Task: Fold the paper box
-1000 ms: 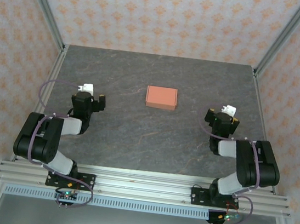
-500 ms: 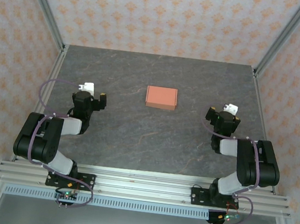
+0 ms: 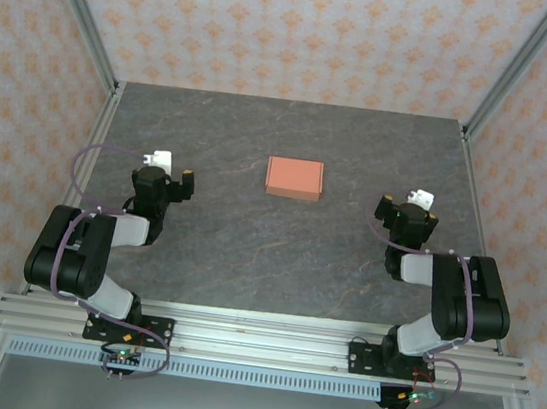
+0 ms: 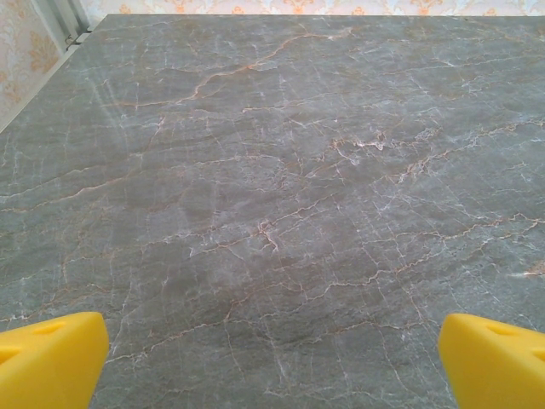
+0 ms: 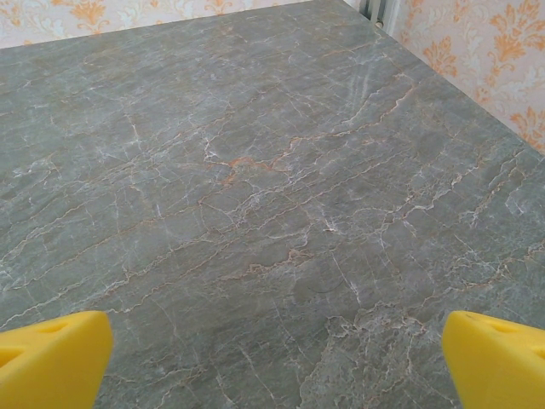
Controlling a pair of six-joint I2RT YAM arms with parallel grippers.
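One dark grey, veined table (image 3: 247,252) is spreading across the enclosure, with patterned cream-and-orange walls (image 3: 297,26) rising around three sides and an aluminium rail (image 3: 255,341) running along the near edge. Bolted to that rail, the left arm (image 3: 75,254) and the right arm (image 3: 458,299) are sitting folded back on themselves, each reaching a short way over the table on its own side. The paper box (image 3: 294,178), a small flat salmon-orange rectangle, is lying closed on the table near the middle, a little toward the far edge, between the two arms and well apart from both. The left gripper (image 3: 163,178) is hanging over bare stone with its jaws spread wide and nothing between them; in its wrist view its yellow fingertips (image 4: 51,358) are sitting at the opposite lower corners. The right gripper (image 3: 408,214) is doing likewise, jaws parted and gripping nothing, its yellow fingertips (image 5: 494,354) framing bare veined stone.
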